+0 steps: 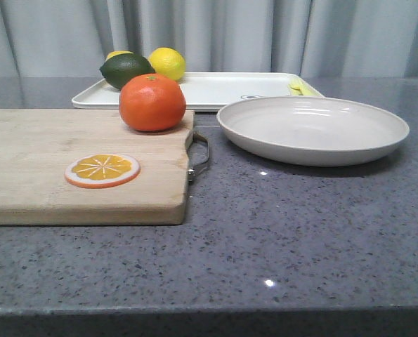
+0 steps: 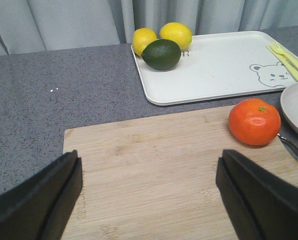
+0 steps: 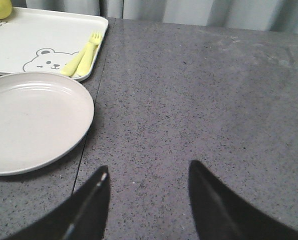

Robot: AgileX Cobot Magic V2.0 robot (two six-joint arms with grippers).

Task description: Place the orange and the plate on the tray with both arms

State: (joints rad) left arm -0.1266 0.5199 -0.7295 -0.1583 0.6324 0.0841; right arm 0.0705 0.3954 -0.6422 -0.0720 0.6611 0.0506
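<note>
The orange (image 1: 152,102) (image 2: 254,121) rests on the far right corner of a wooden cutting board (image 1: 47,182). To its right on the counter lies the off-white plate (image 1: 312,129) (image 3: 31,122). Behind both lies the white tray (image 1: 216,90) (image 2: 219,70) (image 3: 33,40). My left gripper (image 2: 149,172) hangs open above the board, the orange apart from it beyond one finger. Over bare counter beside the plate, my right gripper (image 3: 149,172) is open with nothing in it. Neither gripper shows in the front view.
On the tray's left end sit two lemons (image 1: 167,63) (image 2: 176,36) and a dark green lime (image 1: 126,70) (image 2: 161,54); a yellow fork (image 3: 83,52) lies at its right end. An orange slice disc (image 1: 102,170) lies on the board, whose metal handle (image 1: 200,156) points at the plate.
</note>
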